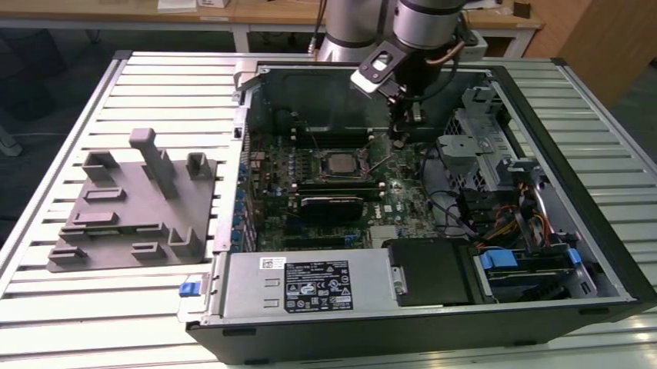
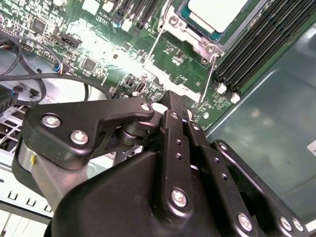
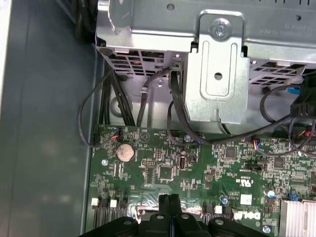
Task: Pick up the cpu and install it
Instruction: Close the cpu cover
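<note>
One open black computer case point(image 1: 411, 332) is lying on its side on a ribbed, silvery slatted table point(image 1: 103, 307). Beside it, toward the exterior view's left, one chunky grey plastic fixture block point(image 1: 134, 207) with upright posts is sitting on the slats.

Inside the case, one green motherboard point(image 1: 398, 206) is lying flat. One cpu point(image 1: 337, 161), a thin square with a smooth pale metal top, is sitting in the dark socket frame point(image 2: 174, 20) near the board's middle; the second wrist view shows its corner point(image 2: 217, 12) and two thin wire levers point(image 2: 211, 74) beside the frame.

One arm is reaching down into the case. Its single gripper point(image 1: 398, 137) is hanging over the board, near the cpu on the exterior view's right but apart from it. In both wrist views its two matte black fingers point(image 3: 165, 205) are pressing flat against each other point(image 2: 173, 98), with nothing visible between them.

In the first wrist view, one round silver coin battery point(image 3: 125, 152) is sitting on the board, below one bent sheet-metal bracket point(image 3: 217, 74) with dark cables looping around it.
</note>
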`<state>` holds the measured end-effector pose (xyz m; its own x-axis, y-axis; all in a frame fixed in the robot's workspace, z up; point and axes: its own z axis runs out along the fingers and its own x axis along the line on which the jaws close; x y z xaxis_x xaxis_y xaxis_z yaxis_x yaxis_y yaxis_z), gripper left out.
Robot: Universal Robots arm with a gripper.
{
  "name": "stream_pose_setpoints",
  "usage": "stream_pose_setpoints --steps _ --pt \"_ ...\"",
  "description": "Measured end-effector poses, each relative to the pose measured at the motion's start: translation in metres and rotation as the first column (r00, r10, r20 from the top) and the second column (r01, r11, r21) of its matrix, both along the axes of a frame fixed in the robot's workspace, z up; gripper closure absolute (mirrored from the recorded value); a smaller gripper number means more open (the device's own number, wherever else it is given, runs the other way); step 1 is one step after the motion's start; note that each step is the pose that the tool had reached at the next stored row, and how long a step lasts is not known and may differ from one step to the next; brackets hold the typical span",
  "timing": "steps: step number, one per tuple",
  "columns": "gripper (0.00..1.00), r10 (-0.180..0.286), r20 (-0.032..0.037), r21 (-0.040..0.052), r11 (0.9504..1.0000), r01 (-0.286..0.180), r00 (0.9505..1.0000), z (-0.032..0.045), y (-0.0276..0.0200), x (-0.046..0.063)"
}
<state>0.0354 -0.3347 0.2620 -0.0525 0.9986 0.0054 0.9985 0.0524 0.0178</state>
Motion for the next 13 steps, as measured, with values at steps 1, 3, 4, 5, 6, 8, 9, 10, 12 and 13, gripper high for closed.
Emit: stream_pose_setpoints --steps 1,3,4,5,6,8,9,10,12,13 --pt "0.89 0.000 0.0000 0.0001 1.0000 0.000 1.0000 -0.0003 0.0000 0.0007" --pt "0.89 0.000 -0.0001 -0.0002 1.0000 0.000 1.0000 -0.0010 0.0000 0.0018" --pt "0.89 0.000 -0.0002 -0.0006 1.0000 0.000 1.0000 -0.0014 0.0000 0.0026" --pt "0.89 0.000 -0.0004 -0.0012 1.0000 0.000 1.0000 -0.0017 0.0000 0.0036" --pt "0.89 0.000 -0.0005 -0.0017 1.0000 0.000 1.0000 -0.0021 0.0000 0.0045" --pt "0.89 0.000 -0.0008 -0.0025 1.0000 0.000 1.0000 -0.0031 0.0000 0.0067" --pt "0.89 0.000 -0.0010 -0.0028 1.0000 0.000 1.0000 -0.0037 0.0000 0.0075" --pt "0.89 0.000 -0.0013 -0.0030 1.0000 0.000 1.0000 -0.0045 0.0000 0.0082" --pt "0.89 0.000 -0.0023 -0.0030 1.0000 0.000 1.0000 -0.0068 0.0000 0.0092" --pt "0.89 0.000 -0.0028 -0.0031 1.0000 0.000 1.0000 -0.0083 0.0000 0.0093"
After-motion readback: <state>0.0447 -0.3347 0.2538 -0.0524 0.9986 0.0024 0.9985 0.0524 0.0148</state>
